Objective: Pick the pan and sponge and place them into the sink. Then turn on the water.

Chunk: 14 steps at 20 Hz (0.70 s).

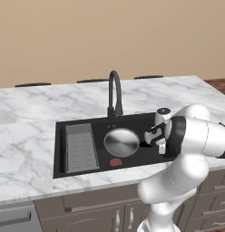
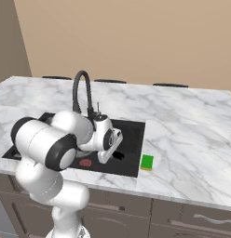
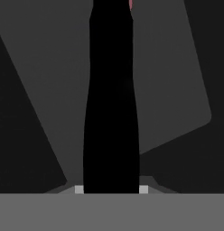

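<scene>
Pan (image 1: 121,142) is held over the black sink (image 1: 146,122), right of the grey ribbed tray (image 1: 81,148) and just above the red drain mark (image 1: 115,161). Its thin black handle (image 3: 111,99) runs between the fingers (image 1: 153,138), which are nearly closed around it. The sponge (image 2: 146,162), green-topped, lies on the marble counter (image 2: 192,139) beside the sink's right edge

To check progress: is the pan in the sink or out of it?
Out. The pan is held above the sink, beside the ribbed tray.
</scene>
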Available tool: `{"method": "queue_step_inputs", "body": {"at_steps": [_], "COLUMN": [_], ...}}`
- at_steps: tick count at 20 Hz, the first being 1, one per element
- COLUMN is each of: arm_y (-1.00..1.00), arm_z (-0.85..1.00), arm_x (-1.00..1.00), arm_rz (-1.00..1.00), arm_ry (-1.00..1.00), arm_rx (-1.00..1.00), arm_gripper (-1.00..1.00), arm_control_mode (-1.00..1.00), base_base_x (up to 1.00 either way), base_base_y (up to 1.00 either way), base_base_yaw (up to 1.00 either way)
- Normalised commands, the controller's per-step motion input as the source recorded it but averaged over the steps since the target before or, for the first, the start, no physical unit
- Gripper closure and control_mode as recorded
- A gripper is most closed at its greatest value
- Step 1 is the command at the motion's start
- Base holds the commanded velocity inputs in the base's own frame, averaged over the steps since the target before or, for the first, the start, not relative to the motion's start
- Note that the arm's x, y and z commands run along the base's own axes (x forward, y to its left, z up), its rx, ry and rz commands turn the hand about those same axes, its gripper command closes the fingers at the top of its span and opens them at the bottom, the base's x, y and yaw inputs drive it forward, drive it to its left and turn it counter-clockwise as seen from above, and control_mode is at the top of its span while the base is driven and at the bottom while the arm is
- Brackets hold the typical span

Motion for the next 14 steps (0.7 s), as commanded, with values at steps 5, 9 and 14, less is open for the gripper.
{"method": "queue_step_inputs", "body": {"at_steps": [5,9,14], "arm_y": [0.03,0.05,0.05], "arm_z": [-0.14,-0.15,-0.15], "arm_x": [0.08,0.10,0.14], "arm_rz": [0.02,0.02,0.02], "arm_ry": [-0.03,-0.04,-0.01], "arm_rx": [0.00,0.00,0.00], "arm_gripper": [1.00,1.00,1.00], "arm_control_mode": [-1.00,-1.00,-1.00], "base_base_x": [0.00,0.00,0.00], "base_base_y": [0.00,0.00,0.00], "base_base_yaw": [0.00,0.00,0.00]}}
